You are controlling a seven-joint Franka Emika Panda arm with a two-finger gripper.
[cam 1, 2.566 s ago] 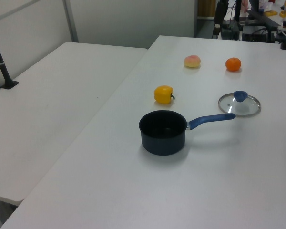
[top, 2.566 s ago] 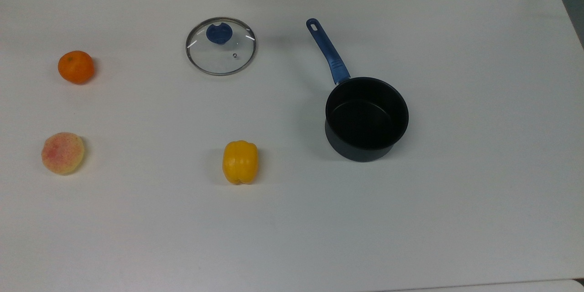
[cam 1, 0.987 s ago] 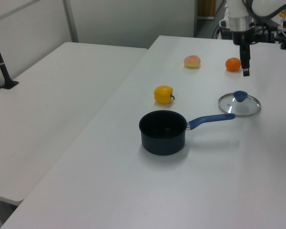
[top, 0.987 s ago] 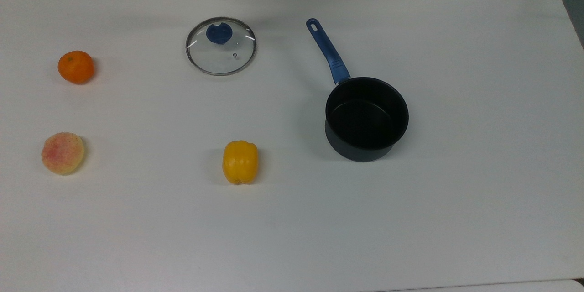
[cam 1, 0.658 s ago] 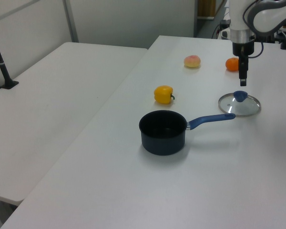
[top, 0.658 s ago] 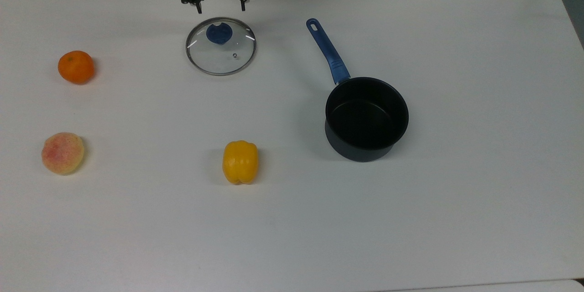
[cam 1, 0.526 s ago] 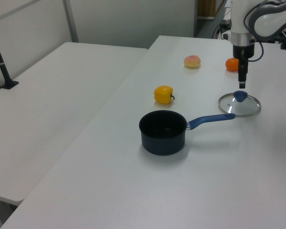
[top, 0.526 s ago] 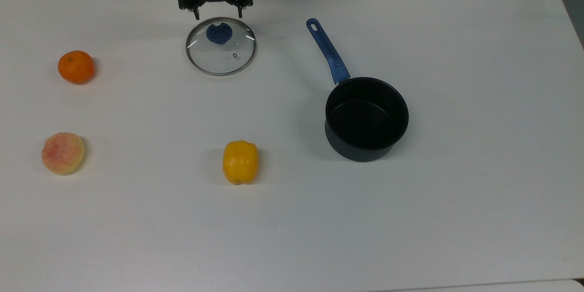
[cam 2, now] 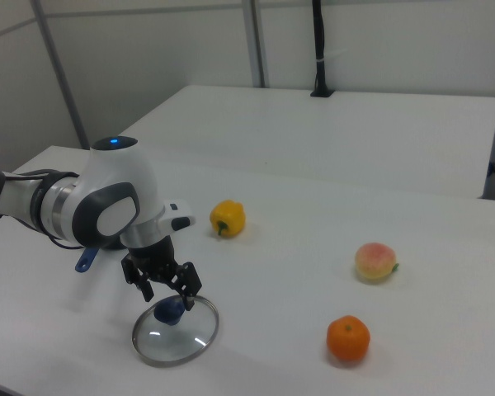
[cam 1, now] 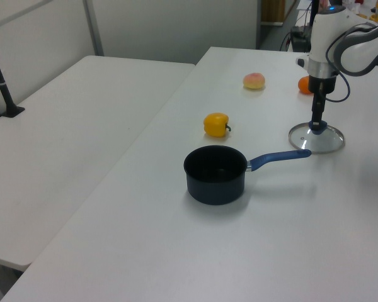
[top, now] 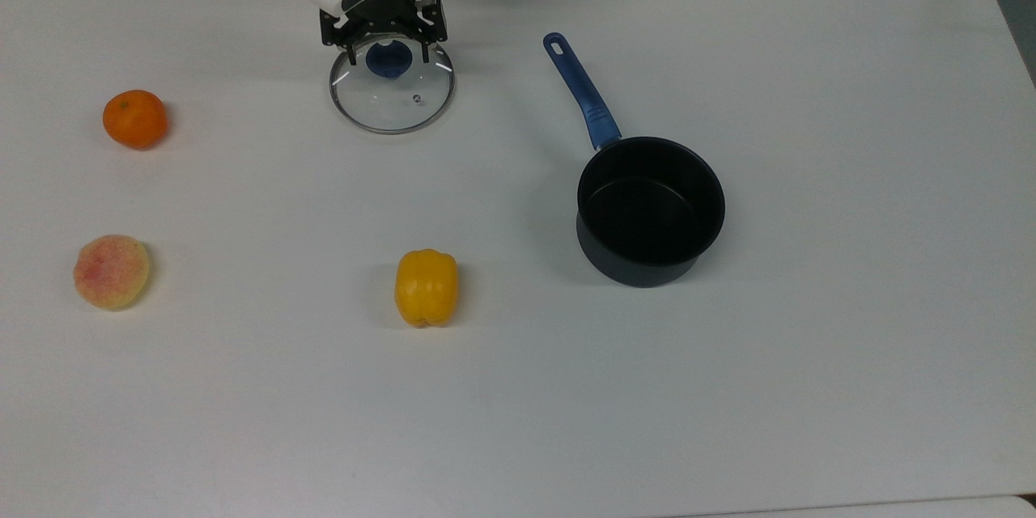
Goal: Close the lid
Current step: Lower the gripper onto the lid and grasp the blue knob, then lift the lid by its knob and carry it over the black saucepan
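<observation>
The gripper (top: 388,57), fingers apart, straddled the blue knob (top: 389,60) of the lid (top: 393,97), which lay flat, well left of the saucepan (top: 650,210) in the top view. An off-centre squeeze might let the knob slip free.

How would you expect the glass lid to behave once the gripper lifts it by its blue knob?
The lid looks rigid, glass in a metal rim, so it should keep its shape but is probably fragile if dropped. Held only at the small blue knob, between the open gripper fingers, it might swing or tilt. Lying flat on the table, it seems unlikely to roll.
</observation>
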